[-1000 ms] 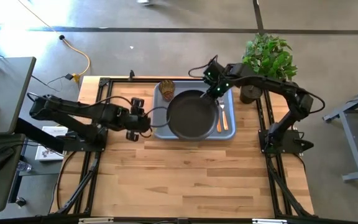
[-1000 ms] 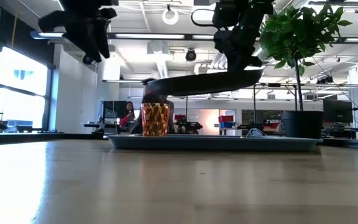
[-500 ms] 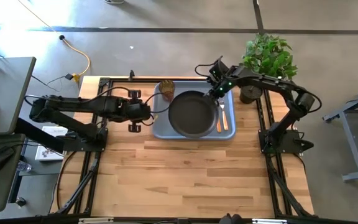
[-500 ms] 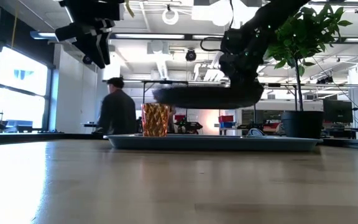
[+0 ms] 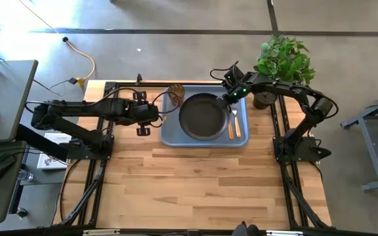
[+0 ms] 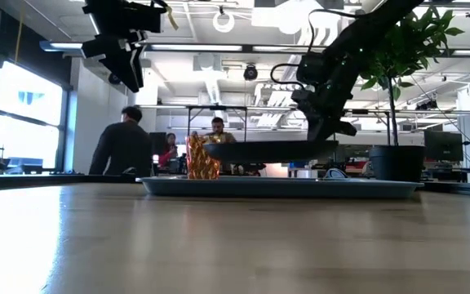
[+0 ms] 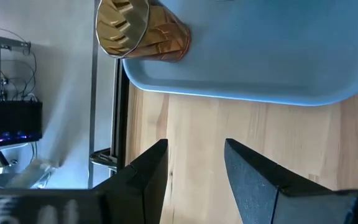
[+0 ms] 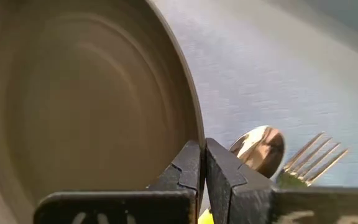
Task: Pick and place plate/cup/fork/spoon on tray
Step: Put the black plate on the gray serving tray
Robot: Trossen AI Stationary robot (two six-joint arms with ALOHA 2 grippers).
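Note:
The blue-grey tray [image 5: 169, 134] lies at the table's far middle. The amber cup [image 5: 176, 94] stands in its far left corner. Spoon [image 5: 231, 126] and fork [image 5: 237, 124] lie side by side along its right side. My right gripper [image 5: 226, 99] is shut on the dark plate [image 5: 204, 117], which hangs over the tray's middle and, in the low view, the plate [image 6: 272, 151] sits just above the tray's rim [image 6: 365, 184]. My left gripper [image 5: 143, 115] hovers open above the bare table, left of the tray; between its fingers [image 7: 194, 165] there is nothing. My right gripper pinches the plate's raised rim [image 8: 194, 127] at its far right part, the rim's edge running between the two fingers. The fingers slant down from the table's far right. The plate hangs about level and clear of the tray floor, next to the spoon's bowl [image 8: 258, 149].
A potted plant [image 5: 282, 59] stands at the table's far right corner, close behind my right arm. Wide bare wood [image 5: 202, 183] lies on the near half of the table. People show in the room beyond the table in the low view.
My right gripper has come down toward the tray with the plate, which was tilted and high and now hangs level just over the tray. My left gripper has swung toward the table's far edge, staying open.

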